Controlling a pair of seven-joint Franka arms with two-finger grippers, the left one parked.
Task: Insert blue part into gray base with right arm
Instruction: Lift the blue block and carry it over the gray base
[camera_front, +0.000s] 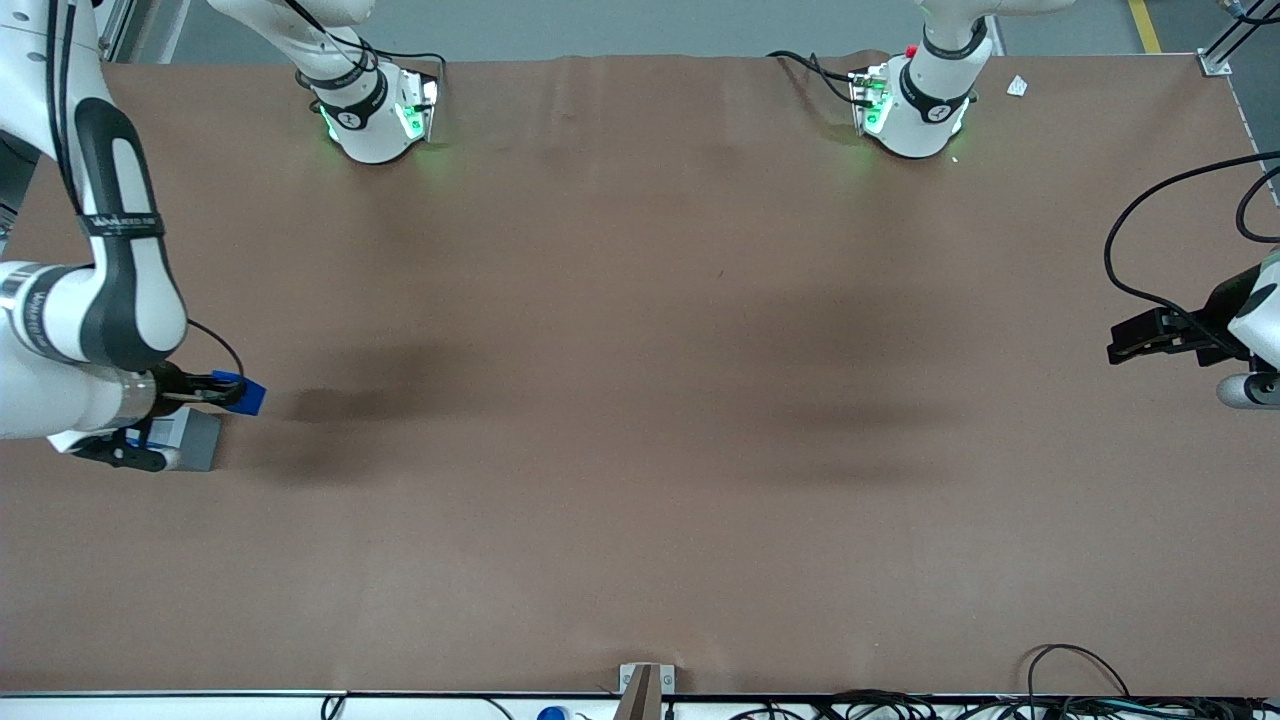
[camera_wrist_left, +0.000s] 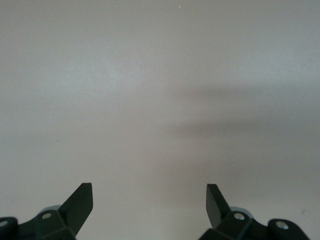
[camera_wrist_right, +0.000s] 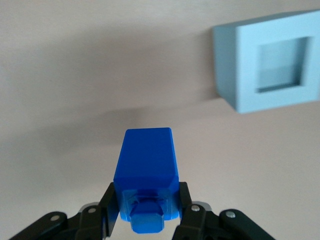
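Nearest the front camera of the task's things sits the gray base (camera_front: 190, 438) on the brown table (camera_front: 640, 400), at my working end, partly under my right arm (camera_front: 90, 300). From my wrist its square socket (camera_wrist_right: 280, 65) shows open and unfilled. Just above the base and slightly farther from the front camera, my jaws (camera_front: 222, 392) are clenched on the blue part (camera_front: 246, 394), which is lifted off the table. Its stub (camera_wrist_right: 148, 217) sits between my fingers (camera_wrist_right: 186, 200), the larger body pointing away from me, apart from the base.
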